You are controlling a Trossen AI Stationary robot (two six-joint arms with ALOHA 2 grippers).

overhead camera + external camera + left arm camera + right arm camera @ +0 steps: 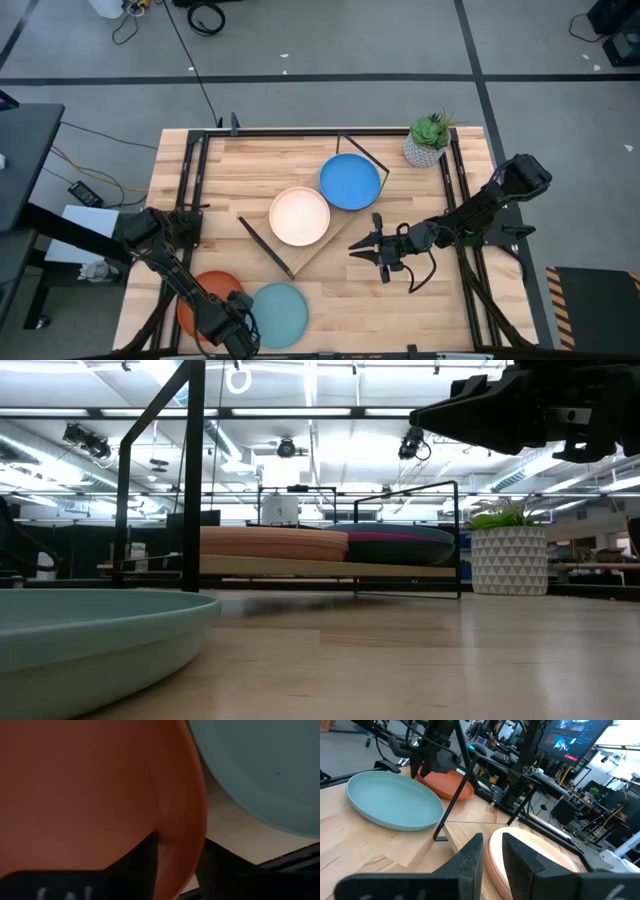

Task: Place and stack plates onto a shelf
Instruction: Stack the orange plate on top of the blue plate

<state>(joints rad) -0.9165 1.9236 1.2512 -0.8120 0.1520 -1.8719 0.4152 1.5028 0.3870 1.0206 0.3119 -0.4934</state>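
The orange plate [200,295] sits at the table's near left corner, beside the teal plate [280,312], which lies flat on the tabletop. My left gripper [237,325] is closing on the orange plate [90,790] between the two. The shelf [312,255] stands slantwise mid-table. It carries a cream plate [299,216] and a blue plate [350,181]; the low view shows a salmon plate [270,542] and a magenta plate [400,546] stacked under them. My right gripper [358,250] hovers off the shelf's near right side, open by a narrow gap [492,840], touching nothing. My left gripper is closing on the orange plate's rim [187,820] on the side nearest the teal plate. One finger [147,855] is inside the plate's hollow and the other [215,865] outside, under the rim. The fingers come from above, slanting down. The plate is not clear of the table.
A small potted plant [428,140] stands at the table's far right corner. The shelf's black rod frame [455,790] rises between my right gripper and the teal plate [390,800]. Black rails run along the table's left and right edges. Bare wood shows near the table's right near part.
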